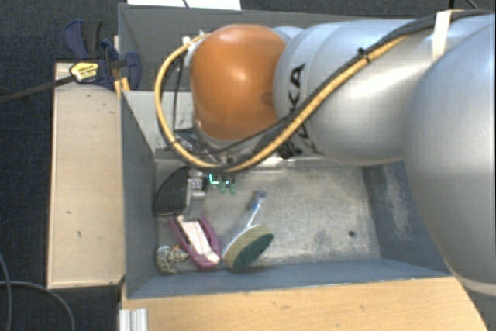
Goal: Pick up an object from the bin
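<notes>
My gripper point(197, 194) pokes out from under the arm's orange cover at the left side of the bin. It stands right beside a black oval thing point(170, 194) lying against the left wall, and whether it touches that thing is hidden. Just below the gripper lies a pink and purple tool-like thing point(198, 241). A slim clear and blue pen-shaped thing point(253, 210) rests on the floor to the gripper's right.
A dark green round pad point(249, 249) and a small speckled lump point(168, 259) lie along the front wall. The arm covers the back and right of the bin. Bare bin floor shows to the right of the pen-shaped thing.
</notes>
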{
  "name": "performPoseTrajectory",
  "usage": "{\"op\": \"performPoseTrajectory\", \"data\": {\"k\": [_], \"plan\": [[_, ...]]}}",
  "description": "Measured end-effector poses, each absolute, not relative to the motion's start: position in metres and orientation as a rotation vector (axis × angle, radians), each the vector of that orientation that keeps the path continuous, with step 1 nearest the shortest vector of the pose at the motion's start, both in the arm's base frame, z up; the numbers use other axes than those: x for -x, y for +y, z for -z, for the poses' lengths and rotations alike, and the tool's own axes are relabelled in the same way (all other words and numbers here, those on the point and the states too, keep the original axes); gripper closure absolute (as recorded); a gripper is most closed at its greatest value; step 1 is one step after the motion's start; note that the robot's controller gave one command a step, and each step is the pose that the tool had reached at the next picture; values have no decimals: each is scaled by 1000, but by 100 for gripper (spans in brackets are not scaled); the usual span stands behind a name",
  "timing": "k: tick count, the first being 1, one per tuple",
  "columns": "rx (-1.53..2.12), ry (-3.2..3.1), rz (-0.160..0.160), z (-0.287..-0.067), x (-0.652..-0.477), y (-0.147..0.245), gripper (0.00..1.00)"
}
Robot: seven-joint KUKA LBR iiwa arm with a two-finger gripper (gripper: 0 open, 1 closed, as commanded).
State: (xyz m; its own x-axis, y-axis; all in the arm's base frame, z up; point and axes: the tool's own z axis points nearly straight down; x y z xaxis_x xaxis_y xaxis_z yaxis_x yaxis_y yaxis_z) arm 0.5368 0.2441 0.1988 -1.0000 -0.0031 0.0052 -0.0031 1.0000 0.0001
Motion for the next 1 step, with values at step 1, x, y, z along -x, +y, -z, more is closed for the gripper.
{"op": "performPoseTrajectory", "data": {"k": [1], "plan": [[-526, -3112, 4, -81, -576, 200, 0]]}}
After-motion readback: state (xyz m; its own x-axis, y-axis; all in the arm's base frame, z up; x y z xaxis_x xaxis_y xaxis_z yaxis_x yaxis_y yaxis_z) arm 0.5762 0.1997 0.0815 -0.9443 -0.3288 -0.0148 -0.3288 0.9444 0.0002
